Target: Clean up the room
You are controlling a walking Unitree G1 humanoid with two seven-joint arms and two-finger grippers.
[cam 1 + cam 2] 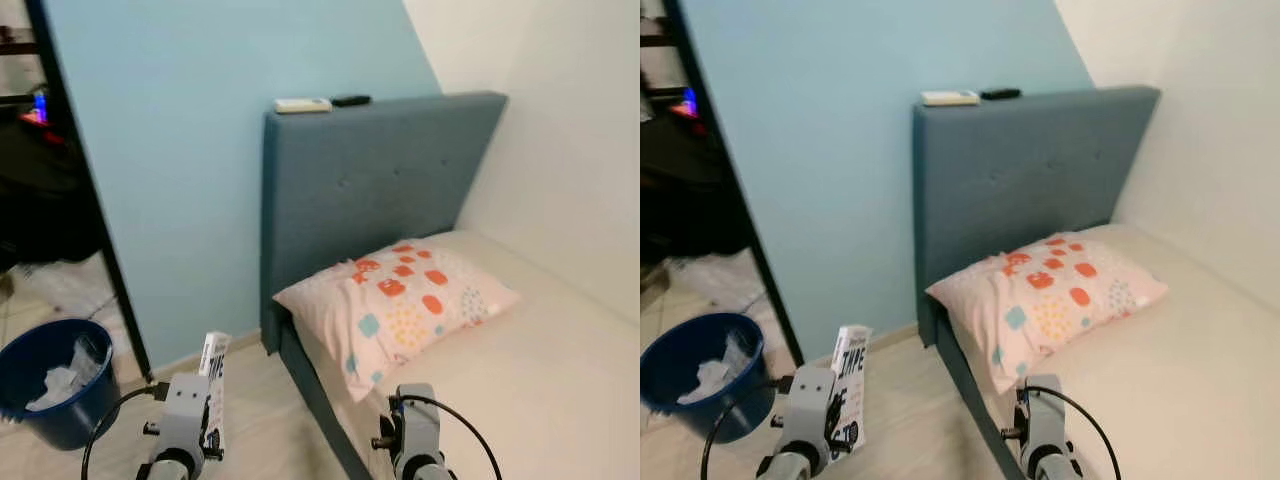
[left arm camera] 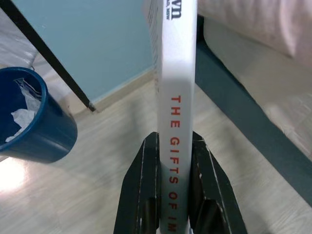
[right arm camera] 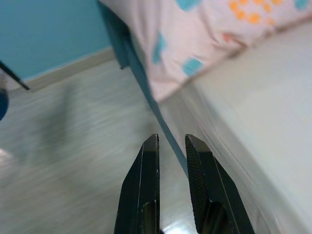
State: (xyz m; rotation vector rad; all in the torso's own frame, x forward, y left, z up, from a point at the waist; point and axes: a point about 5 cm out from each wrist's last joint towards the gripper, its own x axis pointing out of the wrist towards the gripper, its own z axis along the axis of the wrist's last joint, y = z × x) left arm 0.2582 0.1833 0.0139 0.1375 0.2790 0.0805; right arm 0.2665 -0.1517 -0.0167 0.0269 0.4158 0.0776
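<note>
My left gripper (image 2: 173, 139) is shut on a white book (image 2: 176, 97), clamping its spine, which bears red letters. The book (image 1: 213, 385) stands upright above the pale wooden floor, just left of the bed's corner. To its left a blue bin (image 1: 55, 385) holds crumpled white rubbish. My right gripper (image 3: 171, 139) is open with nothing in it and hangs over the bed's blue side rail (image 3: 146, 92), near the pillow's corner.
A bed with a cream mattress (image 1: 540, 370) and a spotted pink pillow (image 1: 400, 300) fills the right. On its blue headboard (image 1: 370, 180) lie a white remote (image 1: 303, 105) and a black one (image 1: 350, 100). A black post (image 1: 90, 200) leans against the blue wall.
</note>
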